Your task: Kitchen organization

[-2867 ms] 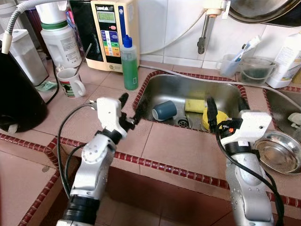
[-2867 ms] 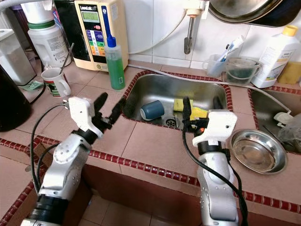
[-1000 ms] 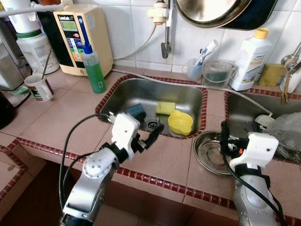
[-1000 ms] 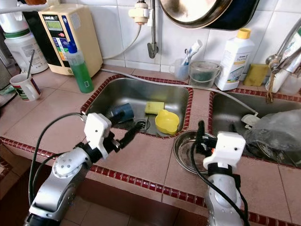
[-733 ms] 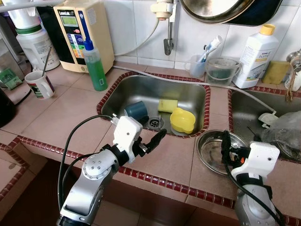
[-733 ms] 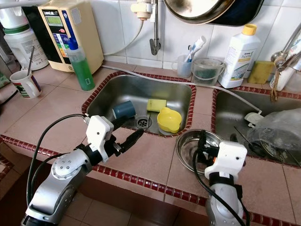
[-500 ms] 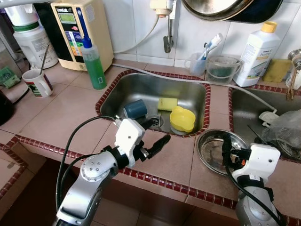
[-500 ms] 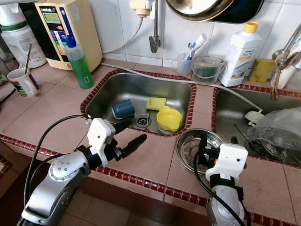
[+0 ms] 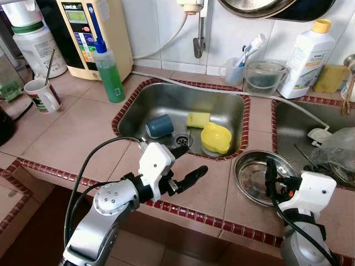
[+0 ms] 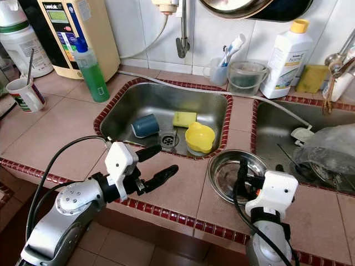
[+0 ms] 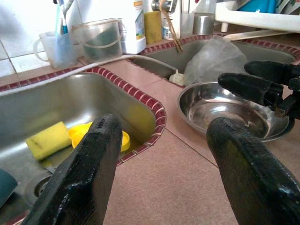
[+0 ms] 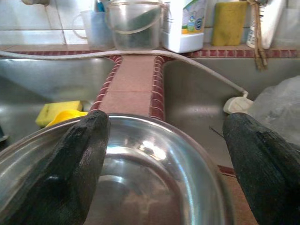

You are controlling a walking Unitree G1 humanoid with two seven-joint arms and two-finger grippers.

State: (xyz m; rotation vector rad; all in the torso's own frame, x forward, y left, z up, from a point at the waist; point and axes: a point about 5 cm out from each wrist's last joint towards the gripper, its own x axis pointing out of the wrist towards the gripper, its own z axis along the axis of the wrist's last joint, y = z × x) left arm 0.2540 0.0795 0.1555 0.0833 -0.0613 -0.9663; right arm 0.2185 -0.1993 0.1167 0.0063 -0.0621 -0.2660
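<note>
A steel bowl (image 9: 249, 176) sits on the tiled counter between two sinks. My right gripper (image 10: 259, 169) hovers open at its near right rim, one finger to each side, and the bowl (image 12: 140, 178) lies low between its fingers. My left gripper (image 9: 187, 162) is open over the counter just in front of the left sink (image 9: 177, 91), pointing toward the bowl (image 11: 220, 110) and holding nothing. In that sink lie a blue cup (image 9: 159, 126), a yellow sponge (image 9: 198, 118) and a yellow plastic bowl (image 9: 216, 137).
A green soap bottle (image 9: 110, 73), a mug with a spoon (image 9: 40, 94) and a water purifier (image 9: 91, 27) stand at the back left. A clear jug (image 9: 262, 76) and a white detergent bottle (image 9: 308, 51) stand behind the sinks. A plastic bag (image 9: 339, 155) lies in the right sink.
The view has swung right along the counter since the earliest frames. My left gripper has reached further right toward the steel bowl. My right gripper has moved to the bowl's rim.
</note>
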